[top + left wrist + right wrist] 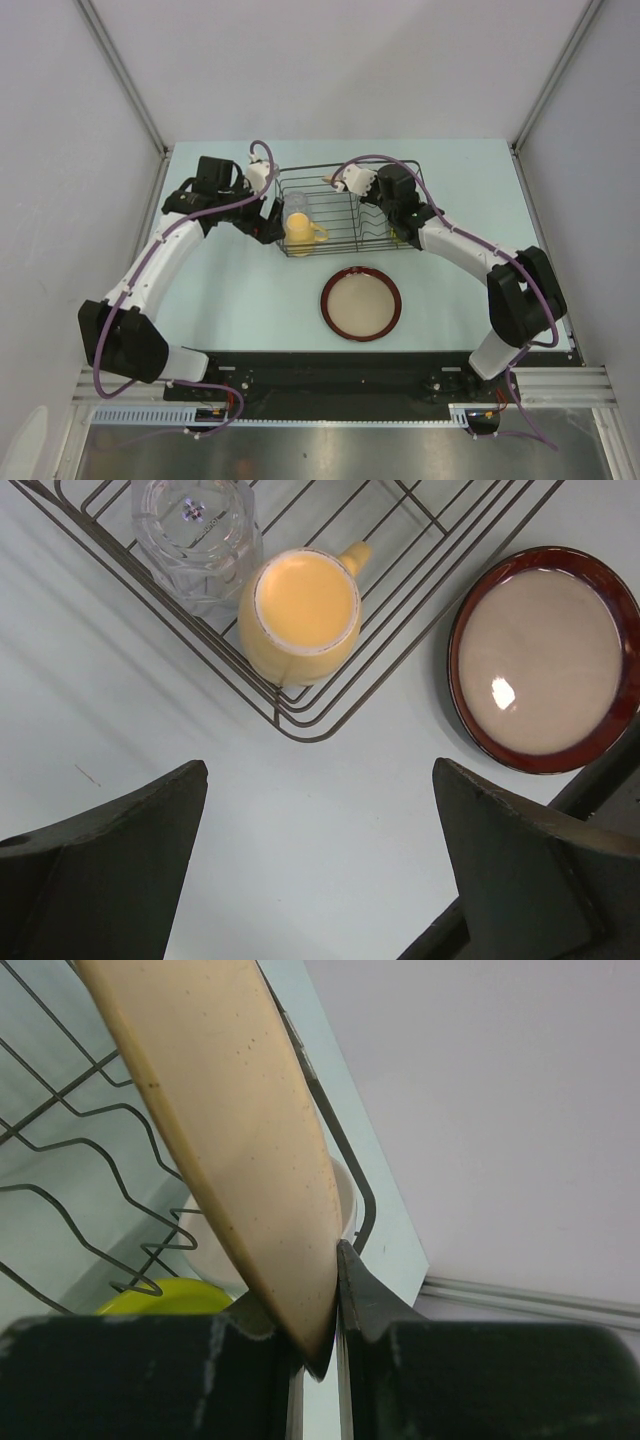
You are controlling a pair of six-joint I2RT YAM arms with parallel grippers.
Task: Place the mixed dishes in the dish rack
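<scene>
Shows a large tan plate point(230, 1140) held on edge and tilted, its rim pinched between the pressed-together fingers of the right gripper point(325, 1330), over the dish rack point(340, 228). Looks rigid, glazed and faintly speckled. Probably heavy for so thin a bite on the rim, slick enough to pivot or slide, and liable to chip if dropped on wire. Best held deep on the rim, as here, and lowered between the upright prongs rather than released from height. Cannot tell whether its far edge touches the wires.

Just behind it, shows a small white bowl point(345, 1195) by the rack's rim wire, and below it part of a lime-green bowl point(165, 1298). Calls for care not to knock either.

Elsewhere in the rack, near 1 corner, shows a yellow-orange mug point(300, 610) mouth down, with a clear glass point(195, 530) just beside it.

Leaves 1 dark-rimmed plate point(545, 660) flat on the pale table point(150, 700), near that corner, not yet loaded.

Has the left gripper point(320, 860) spread wide and empty, hovering over the table just outside the rack.
</scene>
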